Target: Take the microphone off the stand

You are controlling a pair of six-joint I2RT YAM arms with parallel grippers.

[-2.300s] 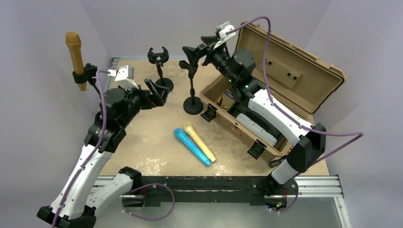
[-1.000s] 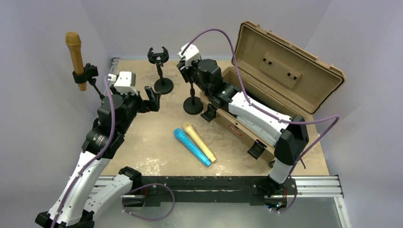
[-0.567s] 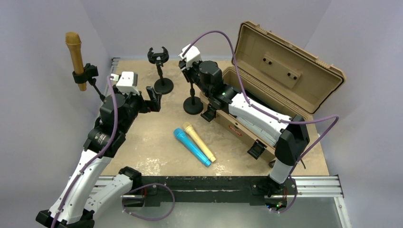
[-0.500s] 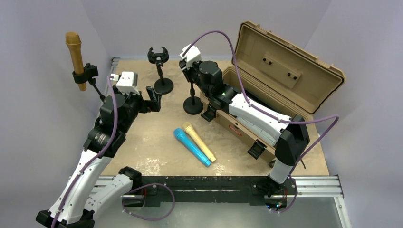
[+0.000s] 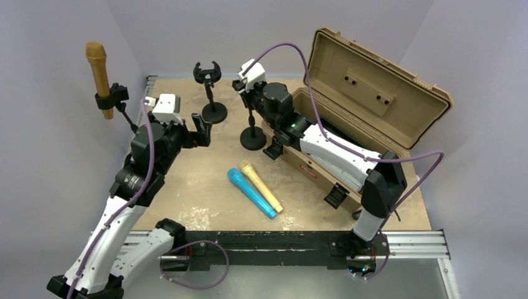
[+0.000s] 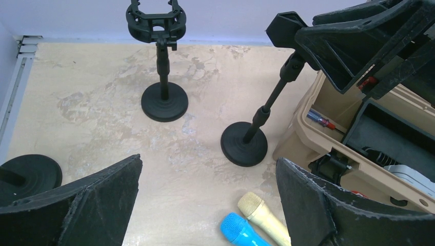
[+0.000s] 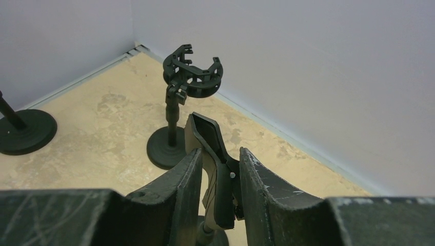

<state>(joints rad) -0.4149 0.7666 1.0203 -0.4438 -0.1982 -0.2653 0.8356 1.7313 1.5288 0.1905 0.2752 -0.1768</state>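
While the right hand [image 7: 220, 154] pinches the matte black clip [image 7: 205, 128] of a round-based stand [image 6: 244, 144], the left hand [image 6: 209, 163] gapes released above the mottled sandy counter [image 6: 102, 77]. The golden-brown microphone [image 5: 98, 71] (rounded head up) sits upright in the far-left stand [image 5: 116, 94].

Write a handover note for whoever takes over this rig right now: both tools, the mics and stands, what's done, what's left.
Left tool: open, empty, above the table between stands.
Right tool: shut on the empty clip of the stand beside the case.
Brown microphone: upright in the far-left stand. Blue microphone and yellow microphone lie side by side on the table; back stand empty.
Done: two stands empty, two mics down. Left: lift the brown microphone out of its stand.
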